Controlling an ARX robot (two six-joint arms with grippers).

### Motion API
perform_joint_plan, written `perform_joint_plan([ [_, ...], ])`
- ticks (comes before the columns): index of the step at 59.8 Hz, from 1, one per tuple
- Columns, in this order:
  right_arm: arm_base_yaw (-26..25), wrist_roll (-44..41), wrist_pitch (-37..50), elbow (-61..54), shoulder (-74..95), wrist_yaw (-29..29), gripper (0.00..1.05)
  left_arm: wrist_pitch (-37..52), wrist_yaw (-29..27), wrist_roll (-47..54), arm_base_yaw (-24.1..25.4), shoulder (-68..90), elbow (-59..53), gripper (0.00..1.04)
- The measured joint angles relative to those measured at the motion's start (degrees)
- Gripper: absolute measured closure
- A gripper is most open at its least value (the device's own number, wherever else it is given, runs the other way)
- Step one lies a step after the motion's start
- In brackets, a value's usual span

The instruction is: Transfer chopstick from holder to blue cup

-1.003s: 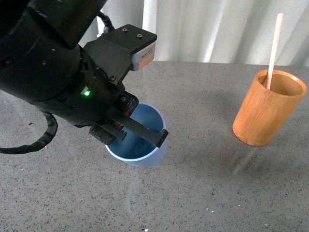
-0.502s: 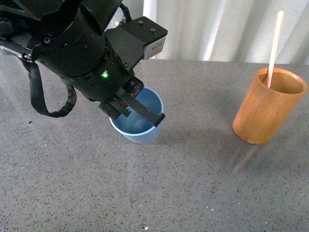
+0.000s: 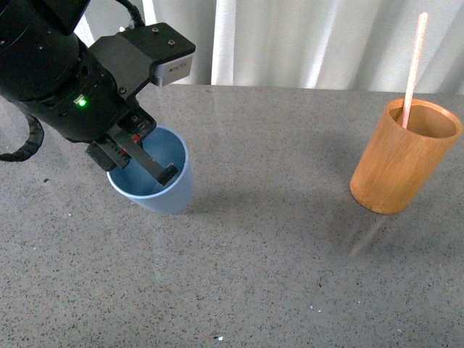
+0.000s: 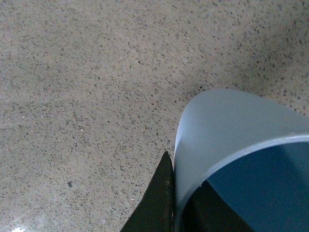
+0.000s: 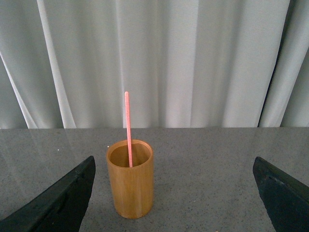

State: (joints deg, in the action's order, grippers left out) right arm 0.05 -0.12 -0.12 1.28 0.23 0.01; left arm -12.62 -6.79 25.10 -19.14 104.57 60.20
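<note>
The chopstick [image 3: 412,72] stood in the holder [image 3: 402,167] at the right of the table [image 3: 275,261] in the front view. It leaned against the holder's far rim, with most of its length above it. At the left, the left tool [image 3: 148,163] pinched the rim of the blue cup [image 3: 163,196], one finger inside the wall and one outside. The cup was tilted, its mouth turned up and leftward. Nothing but the finger showed inside it. Cup and holder were well apart.

In the left wrist view the left tool [image 4: 181,203] was clamped on the blue cup [image 4: 227,125]. A dark finger lay against the outer wall and another showed just inside the rim. What could be seen of the interior was bare.

In the right wrist view the right tool [image 5: 174,162] was spread wide and held nothing. The holder [image 5: 130,181] stood ahead of it, before a pale curtain [image 5: 193,58]. The chopstick [image 5: 128,125] rose upright from it, the only thing visible inside.

The step in hand looked like settling the cup while the right tool lined up on the stick. To do it well, the cup should probably be set upright and steadied by its rim. The right tool should close on the stick above the holder's rim and draw it straight up until its lower end clears. A sideways pull might tip the holder.
</note>
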Motion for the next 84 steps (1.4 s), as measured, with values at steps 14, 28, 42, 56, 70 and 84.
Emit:
perform_joint_plan([
  [14, 0.0, 0.0, 0.0, 0.0, 0.0, 0.0, 0.10, 0.7, -0.3, 0.3, 1.6, -0.4, -1.0, 1.01],
  [28, 0.0, 0.0, 0.0, 0.0, 0.0, 0.0, 0.10, 0.6, -0.1, 0.1, 0.1, -0.4, -1.2, 1.01],
  [42, 0.0, 0.0, 0.0, 0.0, 0.0, 0.0, 0.10, 0.8, 0.3, -0.1, -1.1, -0.3, -2.8, 1.01],
  [56, 0.0, 0.0, 0.0, 0.0, 0.0, 0.0, 0.10, 2.0, -0.3, -1.2, -1.6, 0.7, -2.9, 1.01],
  [70, 0.0, 0.0, 0.0, 0.0, 0.0, 0.0, 0.10, 2.2, -0.3, -1.9, -3.4, 1.3, -2.2, 0.94],
  [84, 0.0, 0.0, 0.0, 0.0, 0.0, 0.0, 0.10, 3.1, -0.4, -2.0, -3.8, 1.8, -2.1, 0.61],
])
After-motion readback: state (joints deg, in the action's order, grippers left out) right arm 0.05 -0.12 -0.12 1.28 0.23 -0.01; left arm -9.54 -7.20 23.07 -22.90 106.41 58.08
